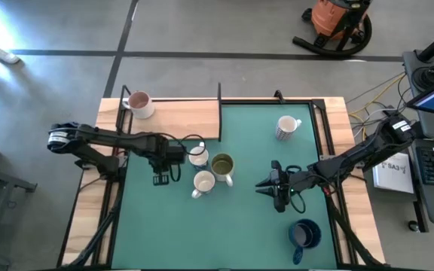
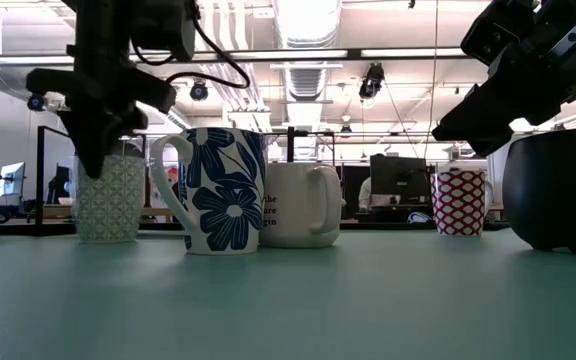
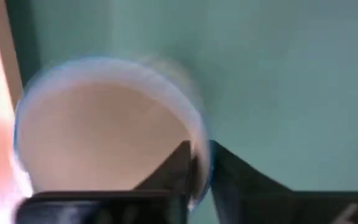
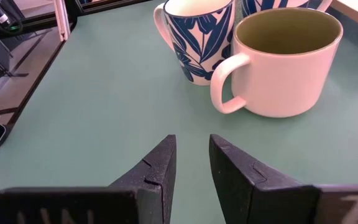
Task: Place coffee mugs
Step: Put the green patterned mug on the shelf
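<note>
My left gripper [image 1: 187,154] is shut on a pale lattice-patterned mug [image 2: 108,210] near the table's middle. Beside it stand a blue-flowered white mug [image 1: 203,183] and a cream mug with an olive inside [image 1: 222,167]. A pinkish-inside mug [image 1: 138,104] sits on the wooden board, a red-patterned mug [image 1: 286,128] toward the far right, and a dark blue mug [image 1: 304,235] near the front right. My right gripper [image 4: 192,165] is open by a narrow gap. It hovers right of the cluster, pointing at the cream mug [image 4: 284,62], and touches nothing. My left gripper pinches the patterned mug's rim [image 3: 199,155], one finger [image 3: 176,165] inside the cup and the other finger [image 3: 235,177] outside its wall. The fingers come from above, pointing down. The mug stays upright, and its base looks level with the other mugs' bases on the mat.
A green mat [image 1: 239,233] covers most of the table, with a wooden board [image 1: 179,120] at the far left. Dark frame rails run along the table's edges. The mat is bare between the right gripper and the mug cluster.
</note>
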Robot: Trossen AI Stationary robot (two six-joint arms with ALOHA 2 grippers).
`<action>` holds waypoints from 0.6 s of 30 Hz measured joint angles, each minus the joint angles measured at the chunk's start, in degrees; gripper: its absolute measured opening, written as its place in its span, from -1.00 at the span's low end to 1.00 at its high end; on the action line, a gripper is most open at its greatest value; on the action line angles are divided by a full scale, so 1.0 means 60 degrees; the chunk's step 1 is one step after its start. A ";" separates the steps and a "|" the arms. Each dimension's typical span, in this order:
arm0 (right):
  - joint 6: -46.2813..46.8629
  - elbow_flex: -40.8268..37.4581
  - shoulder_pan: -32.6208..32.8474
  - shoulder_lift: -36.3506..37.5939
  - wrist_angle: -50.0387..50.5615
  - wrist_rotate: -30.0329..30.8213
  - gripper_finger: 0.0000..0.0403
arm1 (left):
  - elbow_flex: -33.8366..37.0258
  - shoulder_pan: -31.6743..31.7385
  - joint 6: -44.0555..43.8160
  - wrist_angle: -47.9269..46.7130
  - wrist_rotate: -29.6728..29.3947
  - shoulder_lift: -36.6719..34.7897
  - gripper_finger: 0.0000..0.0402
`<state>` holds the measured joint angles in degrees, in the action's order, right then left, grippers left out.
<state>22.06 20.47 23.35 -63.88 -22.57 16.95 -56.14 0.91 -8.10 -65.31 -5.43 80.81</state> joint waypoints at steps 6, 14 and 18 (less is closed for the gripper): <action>0.0000 0.0000 -0.0002 0.0000 0.0001 0.0000 -0.57 | -0.0060 0.0065 -0.1601 -0.0064 0.0277 0.0005 -0.91; 0.0000 -0.0001 0.0000 0.0000 -0.0002 0.0002 -0.57 | -0.0548 0.0712 -0.3126 -0.0355 0.0273 -0.0002 -0.94; 0.0000 0.0000 -0.0001 0.0000 -0.0002 0.0003 -0.57 | -0.0715 0.1237 -0.3258 -0.0550 0.0274 -0.0010 -0.94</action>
<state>22.06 20.47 23.35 -63.88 -22.59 16.97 -60.42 8.33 -27.65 -68.61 -3.78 80.75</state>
